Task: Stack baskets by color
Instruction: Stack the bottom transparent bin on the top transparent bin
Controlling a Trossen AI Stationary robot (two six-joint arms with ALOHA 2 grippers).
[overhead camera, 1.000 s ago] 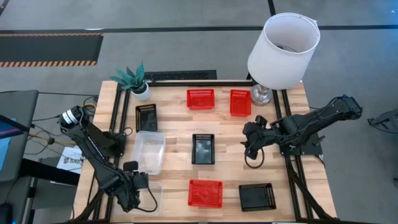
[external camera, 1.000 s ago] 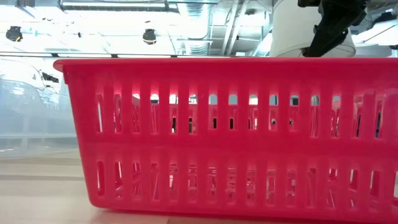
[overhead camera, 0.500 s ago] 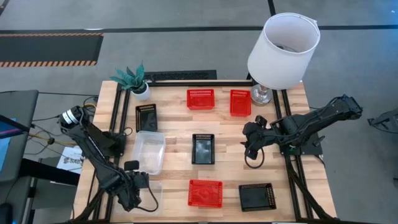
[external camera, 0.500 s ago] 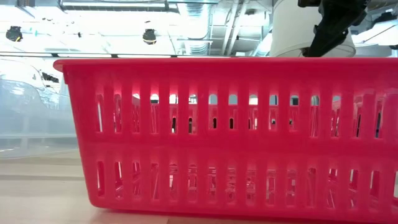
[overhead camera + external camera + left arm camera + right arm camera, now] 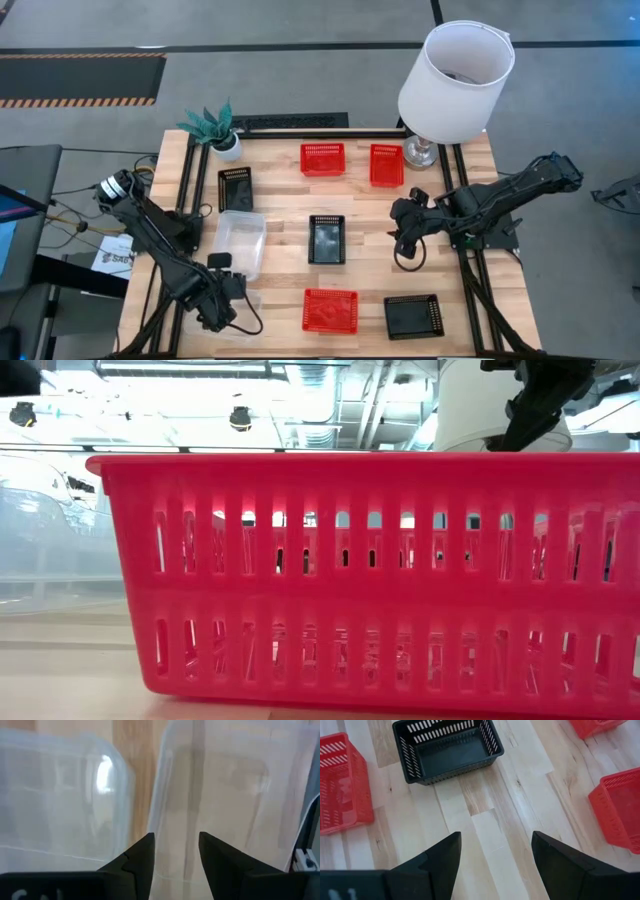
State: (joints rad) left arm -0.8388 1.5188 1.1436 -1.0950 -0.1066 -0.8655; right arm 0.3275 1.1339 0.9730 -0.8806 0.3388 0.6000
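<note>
Fingers of the left gripper [image 5: 175, 851] hover above a clear basket [image 5: 225, 795], partway open and empty, presumably to lift it onto the second clear basket [image 5: 240, 245] just beside it. Only the wrist view shows the gap between the fingers; from above the arm hides it. Mid-table, the right gripper [image 5: 403, 228] hangs wide open and empty. Beyond it, red baskets [image 5: 322, 159] and black baskets [image 5: 326, 239] lie scattered, unstacked.
</note>
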